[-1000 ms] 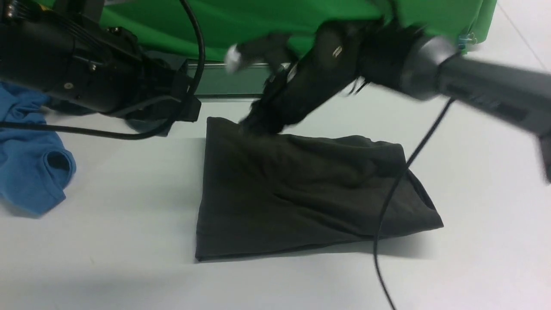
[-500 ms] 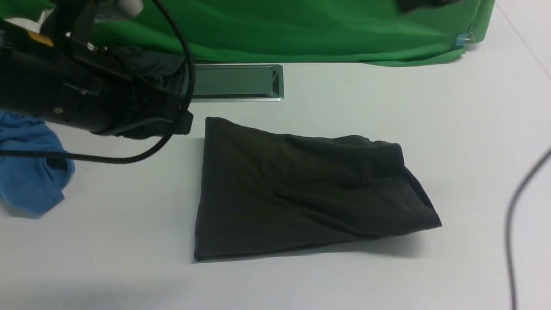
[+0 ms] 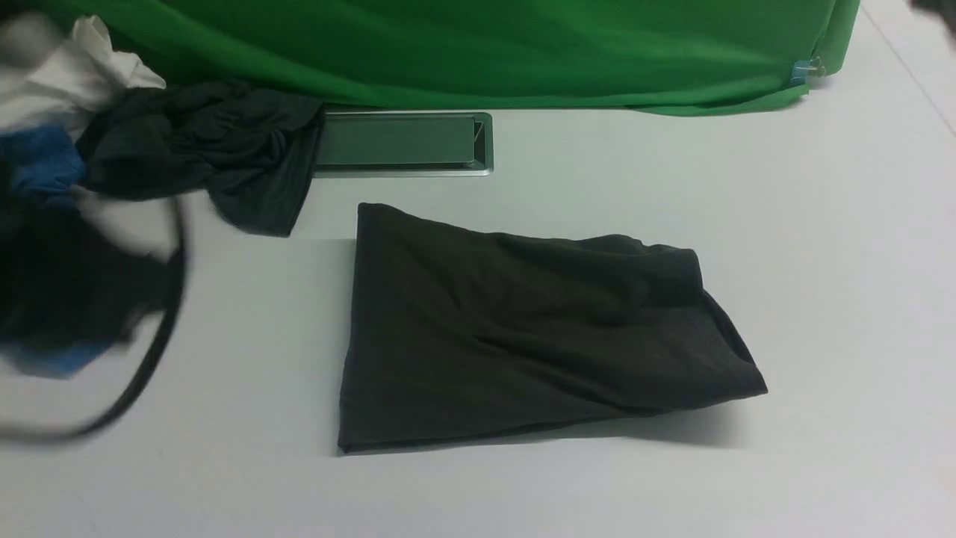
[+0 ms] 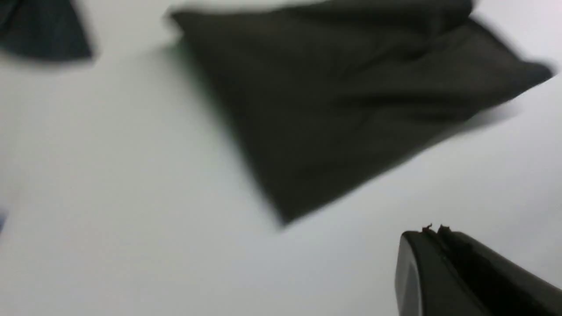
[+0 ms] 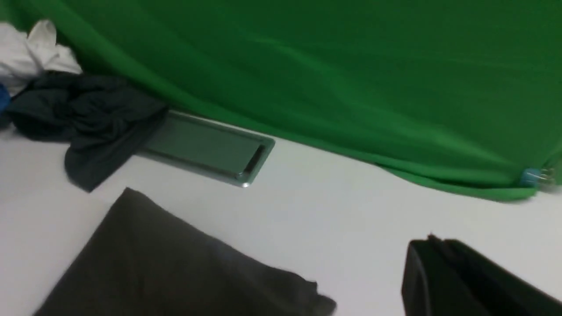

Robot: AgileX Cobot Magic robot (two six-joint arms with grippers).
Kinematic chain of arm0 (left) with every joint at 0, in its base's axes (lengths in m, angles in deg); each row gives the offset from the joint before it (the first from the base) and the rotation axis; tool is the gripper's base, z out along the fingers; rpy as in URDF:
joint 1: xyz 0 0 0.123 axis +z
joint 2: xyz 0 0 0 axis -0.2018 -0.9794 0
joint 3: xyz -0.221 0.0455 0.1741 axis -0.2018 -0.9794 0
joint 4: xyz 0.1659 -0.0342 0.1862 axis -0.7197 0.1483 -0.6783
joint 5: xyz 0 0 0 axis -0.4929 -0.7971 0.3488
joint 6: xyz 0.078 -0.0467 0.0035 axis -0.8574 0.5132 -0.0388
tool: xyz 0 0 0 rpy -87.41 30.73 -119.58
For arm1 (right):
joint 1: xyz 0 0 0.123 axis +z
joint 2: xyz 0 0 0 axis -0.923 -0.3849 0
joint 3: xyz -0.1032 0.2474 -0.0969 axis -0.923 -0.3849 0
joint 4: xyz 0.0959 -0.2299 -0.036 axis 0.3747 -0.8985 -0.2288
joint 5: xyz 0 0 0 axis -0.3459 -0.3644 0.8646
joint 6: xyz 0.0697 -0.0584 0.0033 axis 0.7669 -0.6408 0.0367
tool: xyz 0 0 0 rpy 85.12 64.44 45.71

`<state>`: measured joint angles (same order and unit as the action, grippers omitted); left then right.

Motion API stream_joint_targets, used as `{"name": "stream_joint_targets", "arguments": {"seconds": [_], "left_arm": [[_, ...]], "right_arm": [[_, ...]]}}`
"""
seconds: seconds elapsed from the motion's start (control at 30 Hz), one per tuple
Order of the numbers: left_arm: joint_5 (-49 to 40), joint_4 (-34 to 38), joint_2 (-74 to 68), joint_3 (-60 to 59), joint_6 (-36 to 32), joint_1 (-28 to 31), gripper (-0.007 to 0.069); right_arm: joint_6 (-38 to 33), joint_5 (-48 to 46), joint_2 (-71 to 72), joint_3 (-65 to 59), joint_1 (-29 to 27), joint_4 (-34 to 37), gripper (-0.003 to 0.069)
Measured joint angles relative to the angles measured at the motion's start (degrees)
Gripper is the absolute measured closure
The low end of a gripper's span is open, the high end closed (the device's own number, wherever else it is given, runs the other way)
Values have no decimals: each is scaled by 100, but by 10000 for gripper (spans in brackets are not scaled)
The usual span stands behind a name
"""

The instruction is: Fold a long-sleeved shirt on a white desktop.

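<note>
The long-sleeved shirt lies folded into a compact, roughly rectangular bundle on the white desktop, just on the robot's side of the silver-framed hatch and apart from it. Its edge below the hatch's near end is straight and crisp, while the opposite end bulges and splays into a loose, layered corner. A dark slate-grey garment sits crumpled against the hatch's left end, with a white cloth and a bit of blue fabric beyond it, and the green backdrop cloth hangs behind the hatch. The left gripper shows in its wrist view with its jaws pressed together and nothing between them, well clear of the shirt; the right gripper likewise looks shut and empty, hanging over bare table on the far side of the shirt from the grey garment. In the front view the left arm is only a blurred dark mass at the edge, a sign of quick motion. Judging by the tidy bundle, the folding looks essentially finished and the arms appear to be clearing out. To do that well, each arm should travel high and away from the shirt so that no trailing cable drags across the loose end and undoes the fold.
</note>
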<state>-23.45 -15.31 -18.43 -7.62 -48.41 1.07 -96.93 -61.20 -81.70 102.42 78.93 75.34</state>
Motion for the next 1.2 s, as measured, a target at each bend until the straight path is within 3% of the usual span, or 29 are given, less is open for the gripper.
{"name": "stream_joint_targets", "arguments": {"seconds": [0.17, 0.37, 0.77, 1.2], "left_arm": [[-225, -121, 1150, -836, 629, 0, 604], [-272, 946, 2598, -1757, 453, 0, 604], [1193, 908, 3886, -2023, 101, 0, 604], [1365, 670, 3886, -2025, 27, 0, 604]], "right_arm": [[98, 692, 1609, -2021, 37, 218, 633], [129, 1286, 2999, -3132, 314, 393, 633], [129, 1486, 3700, -3292, 346, 414, 626], [135, 1486, 3700, -3297, 346, 414, 606]]}}
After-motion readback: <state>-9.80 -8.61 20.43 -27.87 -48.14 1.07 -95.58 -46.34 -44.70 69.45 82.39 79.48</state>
